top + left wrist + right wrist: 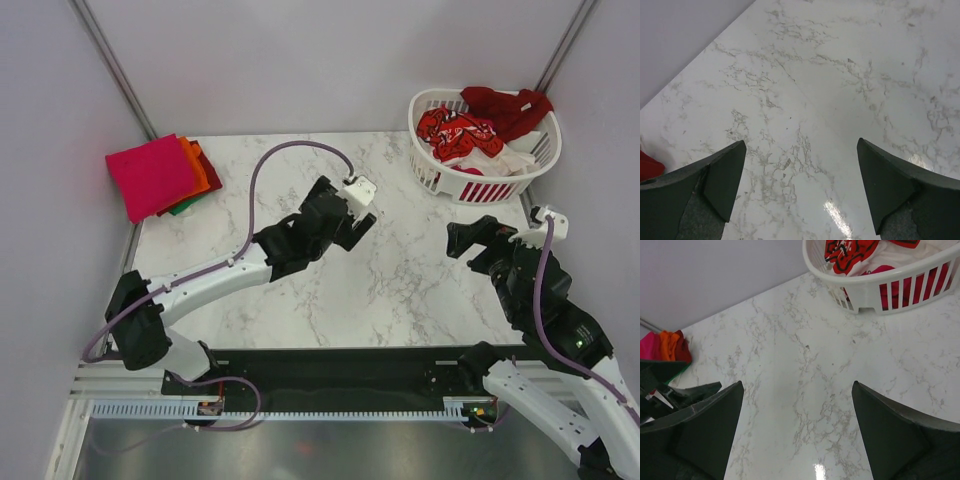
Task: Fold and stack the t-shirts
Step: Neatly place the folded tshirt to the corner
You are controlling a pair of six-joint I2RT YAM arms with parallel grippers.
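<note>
Folded t-shirts [155, 175] lie stacked at the table's far left corner, the magenta one on top and orange, green and dark red edges below; the right wrist view shows the stack [665, 345] at its left edge. More t-shirts fill the white basket [440, 170]: a red-patterned one [455, 132], a dark red one [505, 105] and a white one [515, 160]. My left gripper [352, 228] hovers open over the bare marble at the table's middle [801, 142], holding nothing. On the right side of the table my right gripper [468, 245] is also open and empty [797, 383].
The basket [875, 285] stands at the back right corner, its slatted wall toward my right gripper. Grey walls close in the table at the back and on both sides. A sliver of red cloth [647, 165] shows at the left wrist view's left edge.
</note>
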